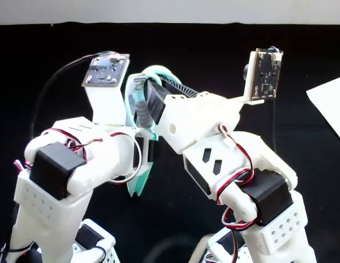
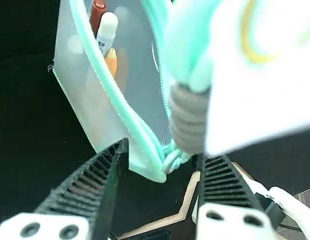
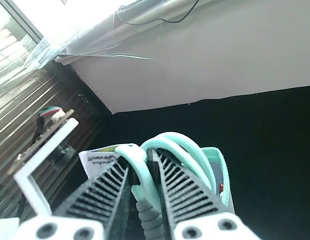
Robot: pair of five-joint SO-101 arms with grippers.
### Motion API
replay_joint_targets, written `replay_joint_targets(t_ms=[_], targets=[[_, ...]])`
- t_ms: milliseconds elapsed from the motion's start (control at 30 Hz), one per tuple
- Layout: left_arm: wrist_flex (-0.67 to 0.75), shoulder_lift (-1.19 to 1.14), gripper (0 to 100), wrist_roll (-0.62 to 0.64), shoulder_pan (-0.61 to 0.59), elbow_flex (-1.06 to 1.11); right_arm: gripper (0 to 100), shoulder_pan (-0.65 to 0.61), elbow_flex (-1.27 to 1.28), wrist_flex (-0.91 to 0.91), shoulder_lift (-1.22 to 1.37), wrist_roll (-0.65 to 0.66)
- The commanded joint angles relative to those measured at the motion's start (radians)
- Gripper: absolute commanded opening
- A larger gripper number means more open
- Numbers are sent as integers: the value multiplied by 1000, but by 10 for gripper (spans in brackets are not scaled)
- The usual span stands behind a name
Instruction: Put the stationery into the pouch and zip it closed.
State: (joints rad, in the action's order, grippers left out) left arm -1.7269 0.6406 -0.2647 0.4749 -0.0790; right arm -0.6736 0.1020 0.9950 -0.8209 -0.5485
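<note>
Black surface (image 1: 318,159) under both arms, pale wall (image 1: 170,11) along the top of the high view, white sheet (image 1: 332,104) at the right edge. The pouch (image 1: 138,183) is off the surface, held up left of centre between the two wrists, its long axis roughly vertical.

Right gripper (image 3: 140,160): jaws closed tight on the mint loop (image 3: 180,150), with the grey ribbed sleeve (image 2: 187,120) just past the grip. Judged reason: the loop seems to lead to the zip slider, so this one hold carries the pouch and sets up the closing pull.

Left gripper (image 2: 163,150): jaws well apart, holding nothing. They straddle the pouch corner where the two zip tracks meet, just beside the grey sleeve (fabric may brush one jaw, cannot tell). Judged reason: it is placed to pinch that corner as a counter-hold, so the slider has something to run against.

Stationery is inside, seen through the translucent wall: white marker (image 2: 106,27), orange pen (image 2: 111,62), reddish pen (image 2: 97,9). The zip tracks spread apart away from the corner, so the mouth reads as open.

Loading looks done; zipping is the step in hand. Risk: if the pull comes before the corner is pinched, the pouch merely swings.
</note>
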Motion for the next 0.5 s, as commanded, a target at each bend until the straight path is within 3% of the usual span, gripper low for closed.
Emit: replay_joint_targets(t_ms=[0, 300, 467], targets=[[17, -2, 217, -12, -18, -22, 7, 15, -10, -24, -22, 5], [41, -1, 217, -12, -21, 137, 7, 15, -10, -24, -24, 5], [123, -1, 202, -12, -114, 180, 7, 15, -10, -22, -24, 5]])
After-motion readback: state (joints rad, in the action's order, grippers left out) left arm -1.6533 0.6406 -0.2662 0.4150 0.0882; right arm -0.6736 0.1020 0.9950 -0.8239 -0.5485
